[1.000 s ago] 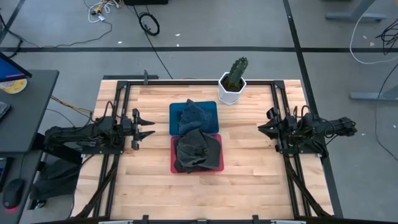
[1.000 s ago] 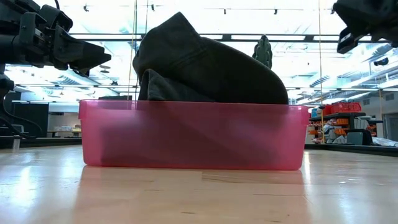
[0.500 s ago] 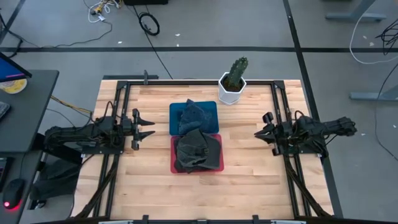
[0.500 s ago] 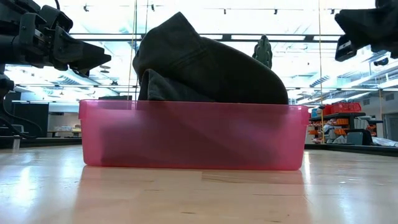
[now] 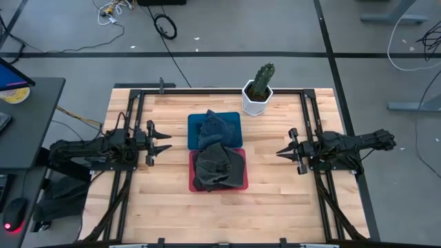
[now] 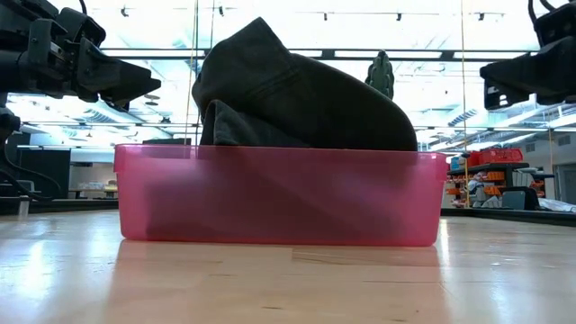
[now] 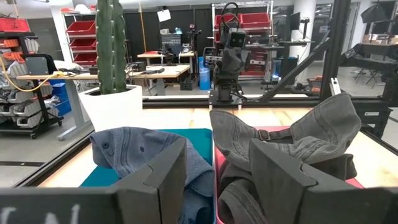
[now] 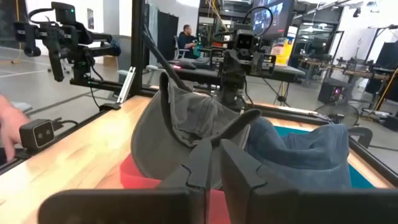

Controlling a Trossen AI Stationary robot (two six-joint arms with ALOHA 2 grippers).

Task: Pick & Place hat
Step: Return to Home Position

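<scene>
Both my arms lie low and stretched out level over the side edges of the table, one on each side, wrists pointing inward at the bins in the middle.

My left gripper hangs above the wood, off the left side of the bins and about level with the seam where they meet. Its fingers are partly open with nothing between them; through the gap my wrist camera looks straight onto both bins.

My right gripper faces it from the opposite side, near the pink bin but not touching it. Its fingers are drawn together with only a sliver between them, and they hold nothing.

The black cap sits inside the pink bin, a crumpled dark heap that rises well above the rim. From the folds I cannot tell how many caps make up the pile.

Just behind it, touching wall to wall, stands the blue bin with a blue cap in it. Beyond that, at the far edge, a cactus stands upright in a white pot.
</scene>
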